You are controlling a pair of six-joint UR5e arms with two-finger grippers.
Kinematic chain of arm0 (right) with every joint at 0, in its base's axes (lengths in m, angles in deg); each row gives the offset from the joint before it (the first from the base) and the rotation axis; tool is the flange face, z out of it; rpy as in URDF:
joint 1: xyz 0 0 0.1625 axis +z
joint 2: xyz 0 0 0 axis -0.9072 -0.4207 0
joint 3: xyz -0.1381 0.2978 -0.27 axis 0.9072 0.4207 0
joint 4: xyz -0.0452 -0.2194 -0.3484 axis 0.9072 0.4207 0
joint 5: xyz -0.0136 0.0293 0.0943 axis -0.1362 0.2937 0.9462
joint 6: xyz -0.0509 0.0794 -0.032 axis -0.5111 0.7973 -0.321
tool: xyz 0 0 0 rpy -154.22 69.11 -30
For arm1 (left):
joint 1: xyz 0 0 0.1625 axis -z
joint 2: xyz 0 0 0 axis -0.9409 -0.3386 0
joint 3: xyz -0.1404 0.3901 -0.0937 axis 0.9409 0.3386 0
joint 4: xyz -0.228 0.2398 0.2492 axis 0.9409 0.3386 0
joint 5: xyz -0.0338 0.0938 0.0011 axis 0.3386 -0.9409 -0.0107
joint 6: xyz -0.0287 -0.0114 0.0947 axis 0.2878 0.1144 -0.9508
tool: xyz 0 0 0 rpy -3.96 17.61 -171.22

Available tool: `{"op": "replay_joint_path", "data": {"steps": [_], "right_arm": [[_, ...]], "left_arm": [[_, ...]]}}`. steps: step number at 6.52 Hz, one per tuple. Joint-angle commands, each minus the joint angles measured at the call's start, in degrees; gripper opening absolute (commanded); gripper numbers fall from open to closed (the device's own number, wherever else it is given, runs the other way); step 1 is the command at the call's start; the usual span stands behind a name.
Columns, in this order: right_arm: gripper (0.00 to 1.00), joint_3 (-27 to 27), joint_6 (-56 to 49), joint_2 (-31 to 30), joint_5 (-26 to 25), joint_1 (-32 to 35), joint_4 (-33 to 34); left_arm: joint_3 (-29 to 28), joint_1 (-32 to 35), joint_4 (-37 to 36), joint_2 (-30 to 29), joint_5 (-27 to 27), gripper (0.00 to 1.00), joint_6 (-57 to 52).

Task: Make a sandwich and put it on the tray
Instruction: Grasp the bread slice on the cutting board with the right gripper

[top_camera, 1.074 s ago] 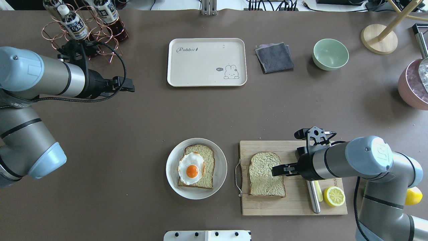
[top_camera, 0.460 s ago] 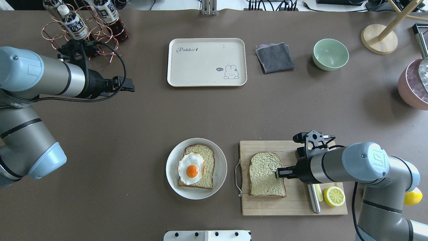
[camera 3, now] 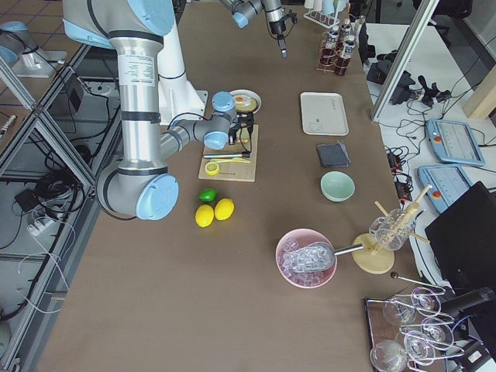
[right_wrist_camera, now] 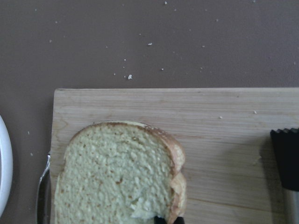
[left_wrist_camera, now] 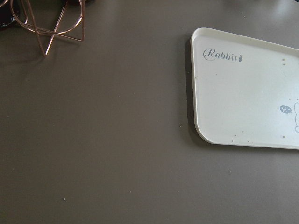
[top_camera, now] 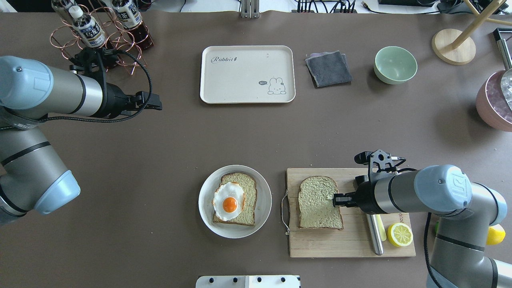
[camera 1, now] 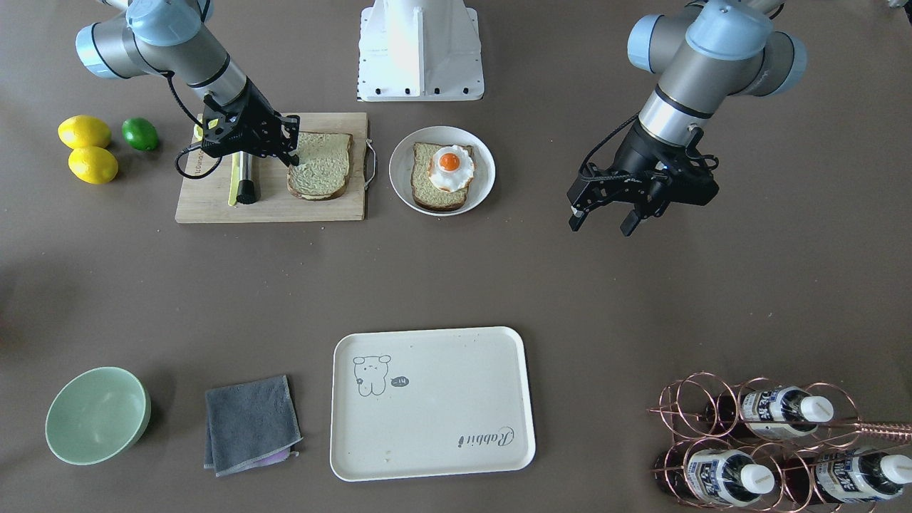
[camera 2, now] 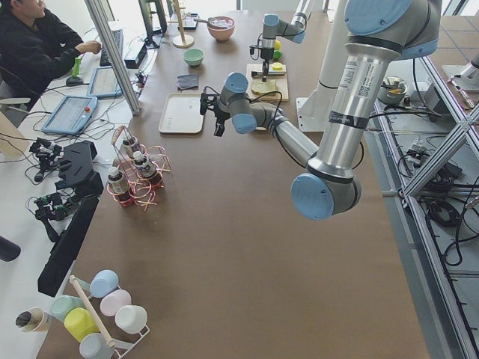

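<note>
One bread slice (top_camera: 318,204) (camera 1: 320,167) (right_wrist_camera: 112,177) lies on the wooden cutting board (top_camera: 352,244). My right gripper (top_camera: 337,199) (camera 1: 292,158) is low at that slice's edge, shut on its crust. The other bread slice (top_camera: 248,184) lies on a round white plate (top_camera: 204,200) with the fried egg (top_camera: 229,200) (camera 1: 450,167) on top. The cream tray (top_camera: 240,80) (camera 1: 427,427) (left_wrist_camera: 243,107) sits at the far middle with nothing on it. My left gripper (camera 1: 600,224) (top_camera: 154,106) hangs open above bare table, left of the tray.
A metal-handled muddler (top_camera: 375,236) and a lemon half (top_camera: 400,235) share the board. A grey cloth (top_camera: 329,69) and a green bowl (top_camera: 395,65) sit right of the tray. A copper bottle rack (top_camera: 100,36) stands behind the left arm. A pink ice bowl (top_camera: 496,100) is far right.
My right gripper closed on the slice's right edge; the slice shifted slightly. The left arm stayed still.
</note>
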Motion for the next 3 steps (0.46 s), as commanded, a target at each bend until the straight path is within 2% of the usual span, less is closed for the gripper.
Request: {"op": "replay_joint_path", "data": {"steps": [1,3], "right_arm": [[0.00,-3.0,2.2,1.0,3.4,2.3,-0.2],[0.00,-2.4,2.5,7.2,4.5,3.2,0.3]], "left_arm": [[-0.1,0.0,-0.1,-0.1,0.0,0.97,0.0],[-0.3,-0.1,0.0,-0.1,0.0,0.97,0.0]]}}
